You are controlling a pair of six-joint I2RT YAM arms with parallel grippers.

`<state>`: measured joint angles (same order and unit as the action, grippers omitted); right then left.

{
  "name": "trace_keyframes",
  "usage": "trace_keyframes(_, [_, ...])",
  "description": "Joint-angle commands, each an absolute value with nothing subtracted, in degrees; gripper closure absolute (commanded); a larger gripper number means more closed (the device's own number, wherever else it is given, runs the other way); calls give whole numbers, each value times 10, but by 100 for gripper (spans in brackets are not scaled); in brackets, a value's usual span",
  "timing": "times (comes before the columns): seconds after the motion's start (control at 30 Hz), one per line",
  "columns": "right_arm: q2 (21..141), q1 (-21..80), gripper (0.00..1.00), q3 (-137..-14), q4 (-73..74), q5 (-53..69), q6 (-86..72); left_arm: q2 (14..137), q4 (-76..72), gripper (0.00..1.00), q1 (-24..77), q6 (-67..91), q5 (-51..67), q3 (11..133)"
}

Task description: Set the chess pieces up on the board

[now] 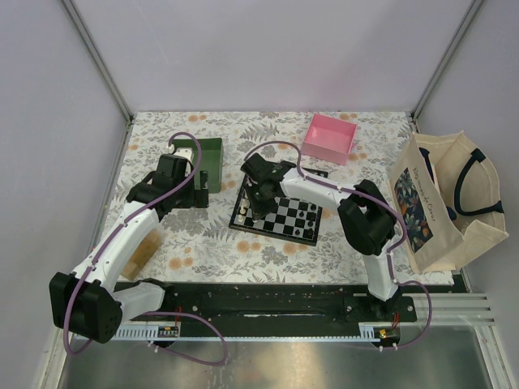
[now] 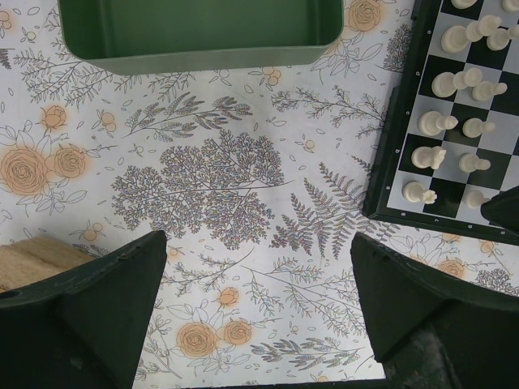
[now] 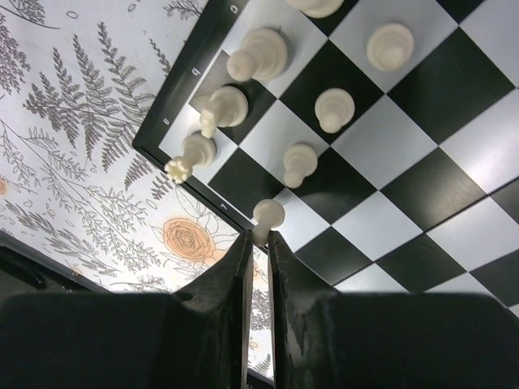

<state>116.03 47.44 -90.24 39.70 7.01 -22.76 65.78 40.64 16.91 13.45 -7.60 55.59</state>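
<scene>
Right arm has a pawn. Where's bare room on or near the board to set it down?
Free: the squares past the white pieces, toward the middle of the board, and the floral cloth between green tray and board, under the open left gripper. Crowded: the edge rows where the right gripper holds the pawn.

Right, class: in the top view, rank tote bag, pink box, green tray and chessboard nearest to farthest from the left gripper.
1. green tray, beside left gripper
2. chessboard, centre
3. pink box, back
4. tote bag, far right
</scene>
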Motion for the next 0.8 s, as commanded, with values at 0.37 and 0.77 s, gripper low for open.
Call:
trace_keyframes(0.37, [1191,497,82,-947,389,70,-221,652,394,1,166,129,-69,568])
trace_keyframes(0.77, [1199,497,80,-951,384,68,-222,652,395,1,166,129,-70,567])
